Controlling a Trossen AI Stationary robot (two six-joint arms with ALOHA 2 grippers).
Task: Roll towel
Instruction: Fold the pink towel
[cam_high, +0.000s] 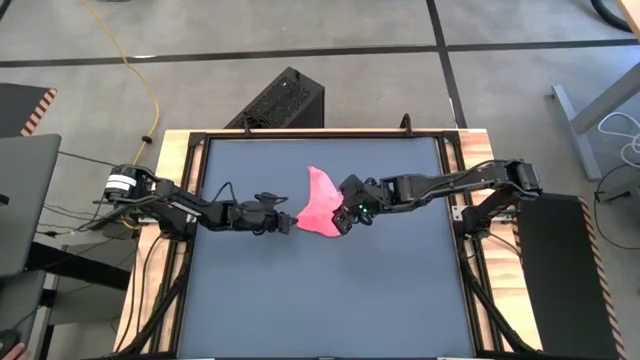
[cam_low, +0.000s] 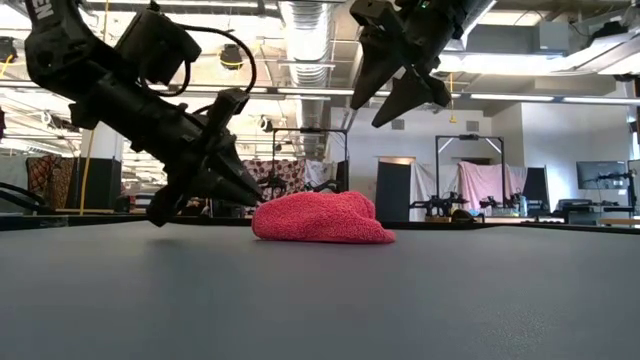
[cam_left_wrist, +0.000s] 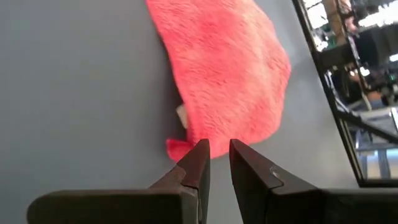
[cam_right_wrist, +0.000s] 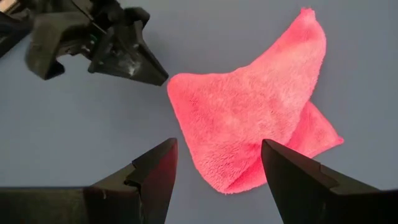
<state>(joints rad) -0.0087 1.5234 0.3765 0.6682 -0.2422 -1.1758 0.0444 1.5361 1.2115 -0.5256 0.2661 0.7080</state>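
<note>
Both arms are dark, near-black, built of blocky jointed segments with black cables looping along them. The left gripper (cam_low: 245, 190) has tapered, wedge-shaped fingers; behind the right gripper's (cam_high: 348, 222) jaws a small green light glows.

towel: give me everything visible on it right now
The towel is a bright pink, fuzzy, soft-looking cloth, crumpled and folded over itself into a rough triangle, not rolled. It lies in a low heap on the dark grey table, near its middle toward the far edge. A small white tag shows at one edge. The left gripper, fingers slightly apart, has its tips at one corner; actual contact cannot be told. The right gripper hangs open above it, not touching.
</note>
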